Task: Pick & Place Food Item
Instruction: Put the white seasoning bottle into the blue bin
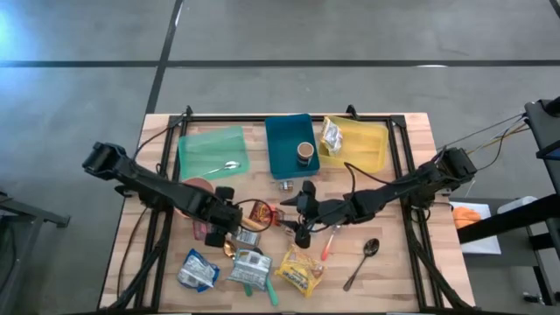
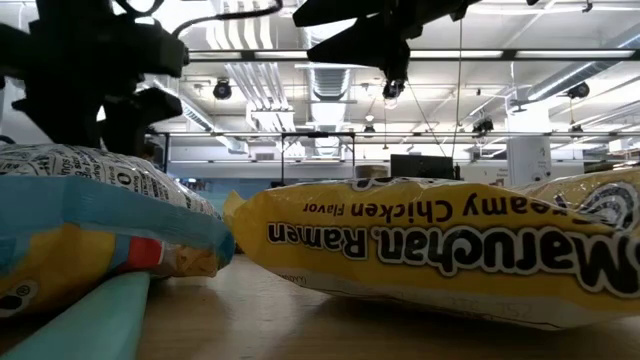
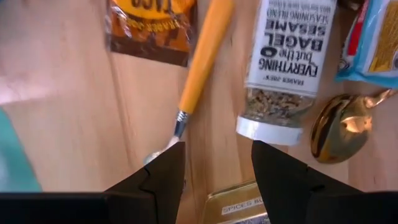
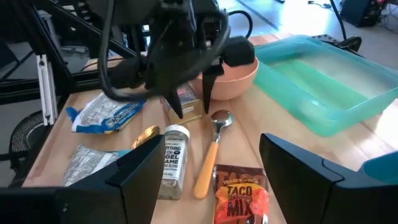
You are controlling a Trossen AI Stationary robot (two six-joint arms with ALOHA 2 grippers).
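I have the left gripper (image 3: 215, 163) open and empty above the orange-handled spoon (image 3: 200, 68), beside the sesame seasoning jar (image 3: 286, 65). My right gripper (image 4: 208, 168) is open too, near the taco mix packet (image 4: 241, 196).

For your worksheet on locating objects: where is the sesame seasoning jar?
High view, centre-left: the clear white-capped seasoning jar lies between the orange-handled spoon and gold spoon.

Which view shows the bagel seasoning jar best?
The left wrist view: the seasoning jar is large in the frame, label readable, lying beside the orange-handled spoon. The right wrist view shows it smaller; the high view shows it tiny; the low view doesn't show it.
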